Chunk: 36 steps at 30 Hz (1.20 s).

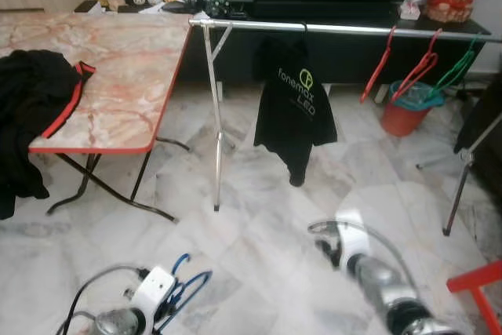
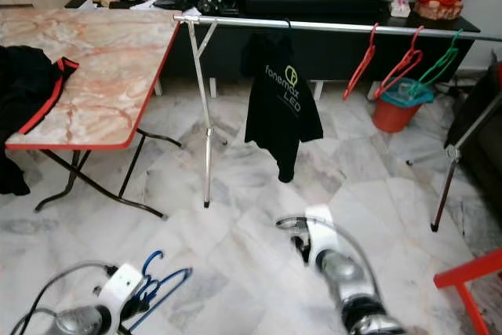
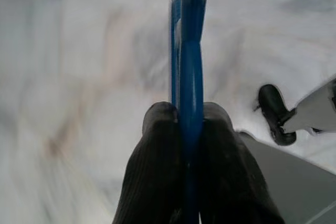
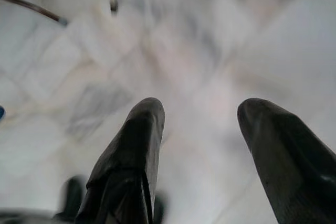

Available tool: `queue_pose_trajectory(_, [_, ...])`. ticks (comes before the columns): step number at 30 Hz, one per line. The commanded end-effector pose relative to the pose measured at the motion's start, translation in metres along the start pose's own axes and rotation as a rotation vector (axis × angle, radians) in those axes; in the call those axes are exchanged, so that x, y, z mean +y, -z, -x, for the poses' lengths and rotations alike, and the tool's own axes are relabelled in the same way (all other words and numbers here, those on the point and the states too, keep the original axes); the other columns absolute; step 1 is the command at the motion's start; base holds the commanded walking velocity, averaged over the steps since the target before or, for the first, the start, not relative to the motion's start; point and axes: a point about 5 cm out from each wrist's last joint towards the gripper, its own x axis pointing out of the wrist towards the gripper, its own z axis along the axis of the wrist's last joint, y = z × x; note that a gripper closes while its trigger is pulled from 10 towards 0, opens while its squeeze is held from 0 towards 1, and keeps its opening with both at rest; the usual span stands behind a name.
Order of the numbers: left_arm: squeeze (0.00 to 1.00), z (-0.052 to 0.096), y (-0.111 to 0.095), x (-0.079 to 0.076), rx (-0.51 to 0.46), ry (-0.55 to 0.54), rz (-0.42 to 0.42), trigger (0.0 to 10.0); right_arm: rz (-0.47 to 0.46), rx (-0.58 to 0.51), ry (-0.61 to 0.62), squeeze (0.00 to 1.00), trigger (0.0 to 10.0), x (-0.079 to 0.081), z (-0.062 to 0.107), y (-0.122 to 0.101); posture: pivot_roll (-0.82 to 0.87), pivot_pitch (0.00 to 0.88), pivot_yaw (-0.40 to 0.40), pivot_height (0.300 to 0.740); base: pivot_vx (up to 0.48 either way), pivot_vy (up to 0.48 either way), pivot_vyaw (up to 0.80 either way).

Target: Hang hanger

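Nearest the camera, the left gripper (image 3: 184, 129) is closed on the blue hanger (image 1: 187, 284), its two black fingers (image 3: 152, 177) pinching the plastic from either side. In the head views the hanger is held low over the marble floor (image 1: 259, 241), at the lower left; its long axis runs up and away from the gripper, hook end foremost. The right gripper (image 4: 199, 129) hangs over bare floor with its fingers parted and nothing between them.

Farther off, the clothes rail (image 1: 345, 29) runs crosswise, from the robot's left to its right, at the far side of the room. It lies ahead of and well above the held hanger, and well apart from it. A black T-shirt (image 1: 294, 107) hangs near the rail's left half; two red hangers (image 1: 412, 68) and a green hanger (image 1: 455, 68) hang toward its right end. The stretch of bar between the left upright (image 1: 213, 115) and the shirt looks free, as does the stretch between shirt and red hangers.

The left arm is the nearer to that open left section. As judged here, the hanger has yet to be carried forward and raised, hook over the bar.

To the left stands a marble-topped folding table (image 1: 133, 76) bearing black clothing (image 1: 31, 100).
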Motion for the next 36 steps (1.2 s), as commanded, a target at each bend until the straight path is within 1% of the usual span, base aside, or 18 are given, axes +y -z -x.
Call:
queue_pose_trajectory(1, [0.0,0.002,0.015,0.006,0.026,-0.085,0.096,10.0,-0.168,0.036,0.036,0.0,10.0,-0.003,0.002,0.016,0.03,0.0,-0.041,0.74,0.0,0.0,0.0])
queue_pose_trajectory(2, [0.0,0.002,0.022,0.004,0.044,-0.103,0.146,10.0,-0.16,0.069,0.056,0.0,10.0,-0.003,0.004,0.028,0.03,0.0,-0.043,0.74,0.0,0.0,0.0])
queue_pose_trajectory(3, [0.0,0.003,0.032,0.0,0.068,-0.128,0.218,10.0,-0.139,0.129,0.079,0.0,10.0,-0.003,0.007,0.047,0.03,0.0,-0.045,0.74,0.0,0.0,0.0])
queue_pose_trajectory(4, [0.0,0.003,0.036,-0.002,0.074,-0.136,0.239,10.0,-0.132,0.152,0.083,0.0,10.0,-0.002,0.009,0.054,0.03,0.0,-0.043,0.74,0.0,0.0,0.0])
queue_pose_trajectory(5, [0.0,0.003,0.039,-0.004,0.076,-0.142,0.25,10.0,-0.142,0.18,0.095,0.0,10.0,-0.002,0.011,0.063,0.03,0.0,-0.043,0.74,0.0,0.0,0.0])
queue_pose_trajectory(6, [0.0,0.004,0.042,-0.007,0.075,-0.153,0.27,10.0,-0.187,0.209,0.125,0.0,10.0,-0.003,0.014,0.074,0.03,0.0,-0.043,0.74,0.0,0.0,0.0])
queue_pose_trajectory(7, [0.0,0.004,0.042,-0.007,0.075,-0.153,0.27,10.0,-0.187,0.209,0.125,0.0,10.0,-0.003,0.014,0.074,0.03,0.0,-0.043,0.74,0.0,0.0,0.0])
queue_pose_trajectory(8, [0.0,0.004,0.046,-0.011,0.09,-0.15,0.286,10.0,-0.212,0.222,0.142,0.0,10.0,-0.004,0.017,0.082,0.02,0.0,-0.042,0.74,0.0,0.0,0.0])
queue_pose_trajectory(10, [0.0,0.004,0.049,-0.012,0.105,-0.147,0.275,10.0,-0.221,0.22,0.138,0.0,10.0,-0.005,0.019,0.088,0.02,0.0,-0.036,0.74,0.0,0.0,0.0])
queue_pose_trajectory(12, [0.0,0.004,0.05,-0.012,0.108,-0.156,0.289,10.0,-0.235,0.221,0.143,0.0,10.0,-0.005,0.021,0.092,0.01,0.0,-0.03,0.74,0.0,0.0,0.0])
queue_pose_trajectory(15, [0.0,0.004,0.051,-0.011,0.107,-0.173,0.303,10.0,-0.189,0.242,0.14,0.0,10.0,-0.004,0.021,0.094,0.0,0.0,-0.025,0.74,0.205,0.0,0.0])
queue_pose_trajectory(16, [0.0,0.004,0.051,-0.011,0.106,-0.173,0.303,10.0,-0.201,0.238,0.14,0.0,10.0,-0.004,0.021,0.094,0.0,0.0,-0.023,0.74,0.345,0.0,0.0])
queue_pose_trajectory(18, [0.0,0.004,0.051,-0.011,0.106,-0.171,0.297,10.0,-0.206,0.241,0.148,0.0,10.0,-0.002,0.02,0.093,0.01,0.0,-0.021,0.74,0.352,0.0,0.0])
queue_pose_trajectory(20, [0.0,0.003,0.05,-0.01,0.106,-0.171,0.288,10.0,-0.185,0.246,0.136,0.0,10.0,0.001,0.019,0.091,0.01,0.0,-0.019,0.74,0.352,0.0,-0.74])
queue_pose_trajectory(23, [0.0,0.003,0.049,-0.009,0.106,-0.171,0.282,10.0,-0.189,0.239,0.125,0.0,10.0,0.003,0.018,0.09,0.01,0.0,-0.017,0.74,0.352,0.0,-0.74])
queue_pose_trajectory(26, [0.0,0.003,0.049,-0.008,0.113,-0.172,0.274,10.0,-0.176,0.233,0.128,0.0,10.0,0.003,0.019,0.09,0.01,0.0,-0.017,0.74,0.352,0.0,0.0])
queue_pose_trajectory(30, [0.0,0.003,0.05,-0.01,0.124,-0.158,0.258,10.0,-0.216,0.222,0.131,0.0,10.0,0.004,0.019,0.093,0.01,0.0,-0.016,0.74,0.361,0.0,0.0])
queue_pose_trajectory(36, [0.0,0.003,0.053,-0.011,0.132,-0.156,0.264,10.0,-0.183,0.231,0.129,0.0,10.0,0.003,0.016,0.084,0.02,0.0,-0.016,0.74,0.368,0.0,-0.1])
